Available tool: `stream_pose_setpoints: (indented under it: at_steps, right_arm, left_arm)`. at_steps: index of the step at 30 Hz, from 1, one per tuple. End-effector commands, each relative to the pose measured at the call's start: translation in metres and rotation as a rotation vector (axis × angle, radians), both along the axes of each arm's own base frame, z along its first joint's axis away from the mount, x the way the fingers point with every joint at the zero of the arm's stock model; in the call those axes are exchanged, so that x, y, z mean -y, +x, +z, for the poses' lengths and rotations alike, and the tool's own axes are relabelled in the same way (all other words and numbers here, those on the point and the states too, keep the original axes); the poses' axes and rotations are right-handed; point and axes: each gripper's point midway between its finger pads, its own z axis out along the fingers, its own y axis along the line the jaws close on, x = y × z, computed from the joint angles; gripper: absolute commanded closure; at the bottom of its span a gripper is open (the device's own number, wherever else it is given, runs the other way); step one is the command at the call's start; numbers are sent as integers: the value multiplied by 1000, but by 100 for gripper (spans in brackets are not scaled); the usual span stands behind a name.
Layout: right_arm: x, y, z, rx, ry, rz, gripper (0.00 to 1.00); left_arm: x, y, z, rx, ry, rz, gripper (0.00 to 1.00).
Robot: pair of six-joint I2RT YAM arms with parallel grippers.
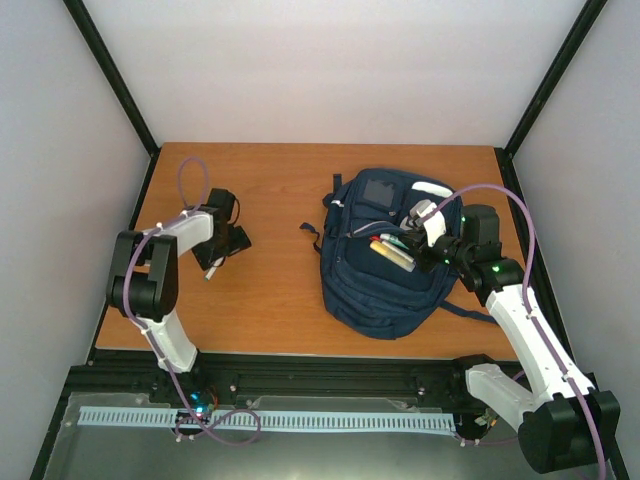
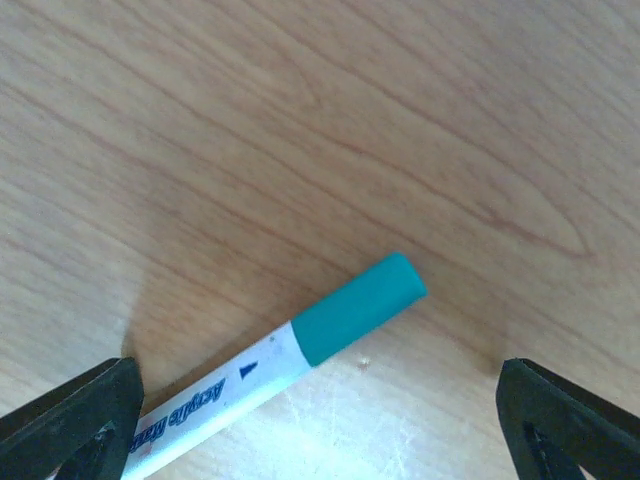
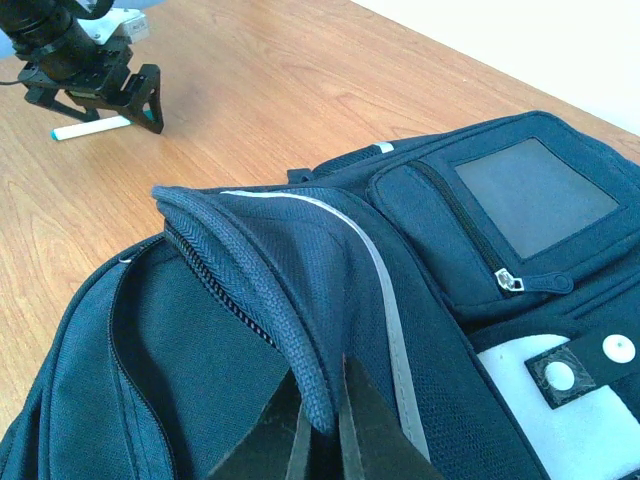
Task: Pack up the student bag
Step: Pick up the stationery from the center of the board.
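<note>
right gripper (image 3: 322, 425) first, since it fills the bottom of its own view: its 2 fingers are pressed together on the zippered lip of the student bag (image 3: 450, 330), pinching that fabric edge and lifting it so the main compartment gapes. the navy backpack lies flat on the wooden table (image 1: 270, 300), front pockets up, and several markers (image 1: 392, 253) show in its opening, just beside the pinched lip.

well to the left of the bag, the left gripper (image 2: 315, 390) hangs low over a teal-capped acrylic marker (image 2: 300, 350) lying on the table. its fingers are spread wide, one on each side of the marker and touching neither end (the barrel runs out of the wrist view at the lower left).

judged from this, the step in hand is fetching one more marker while the bag is held open. the next move calls for the left fingers to close squarely on the barrel, then lift and carry it across to the bag's mouth without brushing the raised lip.
</note>
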Motion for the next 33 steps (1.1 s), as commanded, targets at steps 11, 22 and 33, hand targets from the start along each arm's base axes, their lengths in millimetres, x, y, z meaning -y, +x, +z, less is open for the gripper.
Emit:
stream_pose_setpoints:
  at_steps: [11,22,33]
  right_arm:
    - [-4,2,33,128,38,34,97]
    - [-3,3,32,127,34,28,97]
    - [-3,3,34,132,34,26,97]
  left_arm:
    - [28,-57,-27,-144,-63,-88,7]
    - [16,-65,-36,-223,85,-116,46]
    - [14,-66,-36,-236,107,-126,83]
